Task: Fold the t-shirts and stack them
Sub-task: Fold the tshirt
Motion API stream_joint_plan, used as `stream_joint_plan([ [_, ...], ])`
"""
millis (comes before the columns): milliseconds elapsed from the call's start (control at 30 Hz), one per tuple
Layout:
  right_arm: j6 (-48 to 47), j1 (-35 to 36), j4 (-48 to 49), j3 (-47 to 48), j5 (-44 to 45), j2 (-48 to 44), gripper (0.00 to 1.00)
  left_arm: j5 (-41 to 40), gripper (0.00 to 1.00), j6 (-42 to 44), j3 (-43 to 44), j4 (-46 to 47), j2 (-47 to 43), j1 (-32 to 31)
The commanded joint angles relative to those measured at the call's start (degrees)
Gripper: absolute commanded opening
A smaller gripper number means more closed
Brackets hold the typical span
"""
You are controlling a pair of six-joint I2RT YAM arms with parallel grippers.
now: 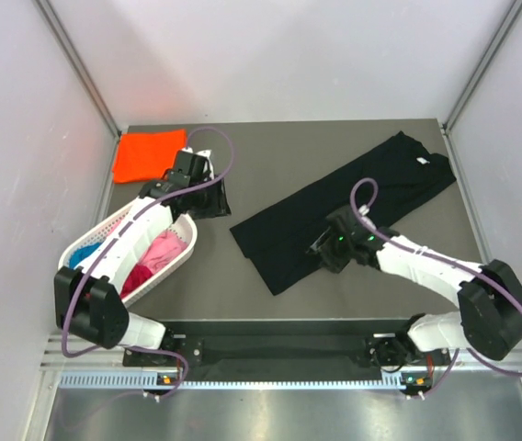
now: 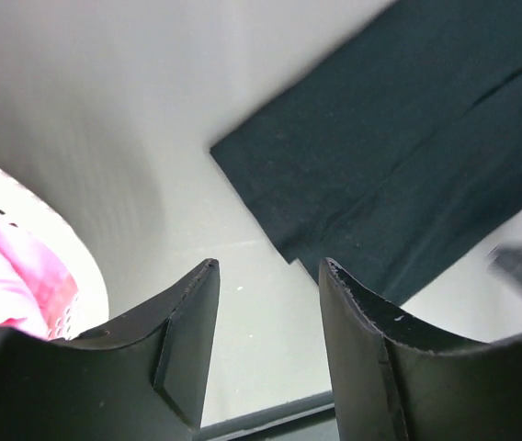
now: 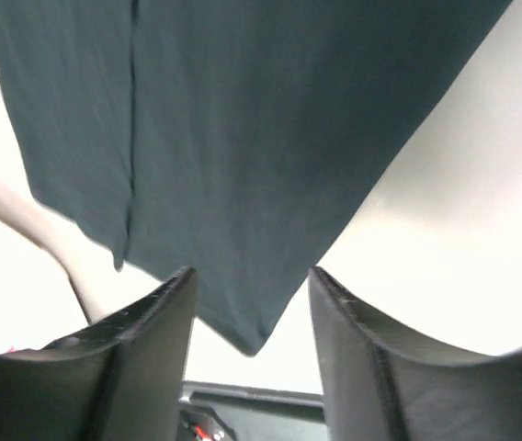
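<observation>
A black t-shirt [image 1: 353, 202] lies folded into a long strip, running from the table's middle to the far right, neck label at its far end. It shows in the left wrist view [image 2: 408, 156] and the right wrist view [image 3: 233, 138]. A folded orange t-shirt [image 1: 146, 153] lies at the far left corner. Pink [image 1: 162, 253], magenta and blue shirts sit in the basket. My left gripper [image 1: 213, 204] is open and empty, above the table left of the black strip. My right gripper [image 1: 323, 253] is open and empty, over the strip's near corner.
A white lattice basket [image 1: 91, 241] lies at the left beside the left arm, and its rim shows in the left wrist view [image 2: 59, 266]. White walls enclose the table on three sides. A black rail [image 1: 279, 344] runs along the near edge.
</observation>
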Motion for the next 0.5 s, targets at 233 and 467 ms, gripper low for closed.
stream_joint_plan([
  [233, 19.7, 23.3, 2.4, 4.6, 9.5, 9.0, 0.49, 4.9, 0.52, -2.5, -1.4, 3.0, 2.3, 4.5],
  [467, 25.4, 27.4, 2.9, 4.9, 11.4, 12.6, 0.48, 5.9, 0.52, -2.4, -1.0, 3.1, 2.3, 4.8],
])
